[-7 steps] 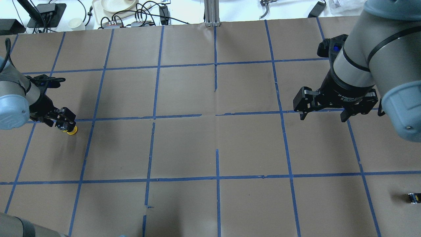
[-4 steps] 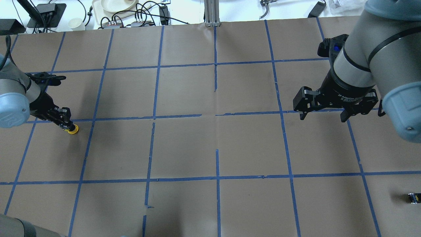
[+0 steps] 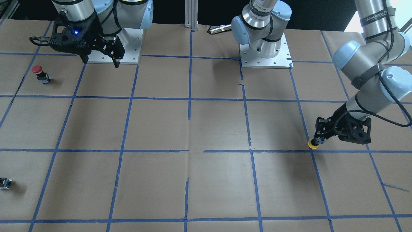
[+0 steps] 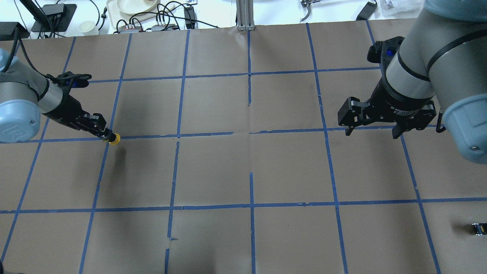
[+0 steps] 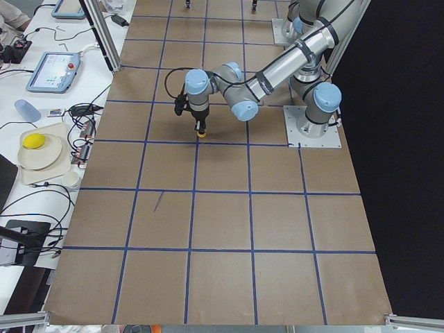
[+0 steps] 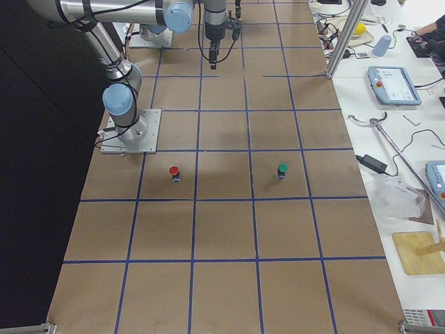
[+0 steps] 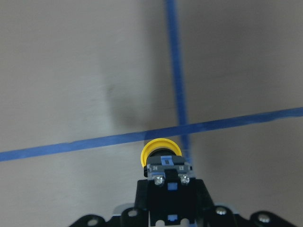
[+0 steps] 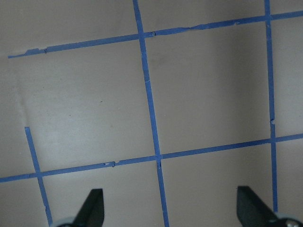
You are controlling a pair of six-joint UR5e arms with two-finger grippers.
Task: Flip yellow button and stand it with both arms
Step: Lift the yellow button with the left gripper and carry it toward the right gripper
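Observation:
The yellow button [image 4: 114, 140] is held in my left gripper [image 4: 107, 135], which is closed on its black-and-grey switch body. The yellow cap points away from the gripper, over a blue tape crossing at the table's left. It hangs a little above the paper, with its shadow below it. In the left wrist view the cap [image 7: 160, 148] shows just beyond the switch body [image 7: 169, 170]. It also shows in the front view [image 3: 311, 145] and in the left side view [image 5: 201, 133]. My right gripper [image 4: 372, 133] is open and empty, high over the right side, far from the button.
A red-capped button [image 3: 38, 72] stands near the right arm's base and also shows in the right side view [image 6: 174, 171]. A green-capped button [image 6: 282, 169] stands beside it. A small dark block [image 4: 478, 228] lies at the table's near right edge. Cables and dishes lie beyond the far edge.
My left gripper has closed on the yellow button, lifted it and carried it to the right and a little farther away. The right gripper has barely shifted.

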